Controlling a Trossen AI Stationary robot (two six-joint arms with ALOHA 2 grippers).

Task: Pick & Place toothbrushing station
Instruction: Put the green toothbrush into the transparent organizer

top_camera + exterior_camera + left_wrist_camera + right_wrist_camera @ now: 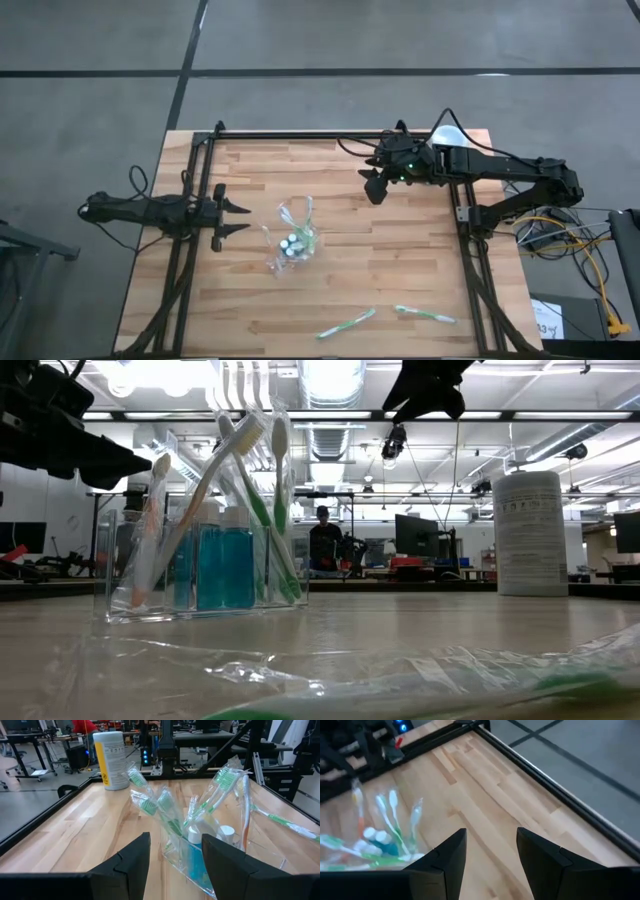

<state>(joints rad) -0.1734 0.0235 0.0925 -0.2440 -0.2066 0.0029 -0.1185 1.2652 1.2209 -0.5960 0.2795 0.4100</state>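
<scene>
Your crinkled wrapper (330, 665) lies nearest, the toothbrush organizer (292, 243) behind it, both the left gripper (236, 218) and right gripper (371, 186) spread and empty.

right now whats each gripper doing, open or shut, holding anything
left gripper: open, holding nothing, beside the clear organizer.
right gripper: open, holding nothing, above the table's far right side.
</scene>
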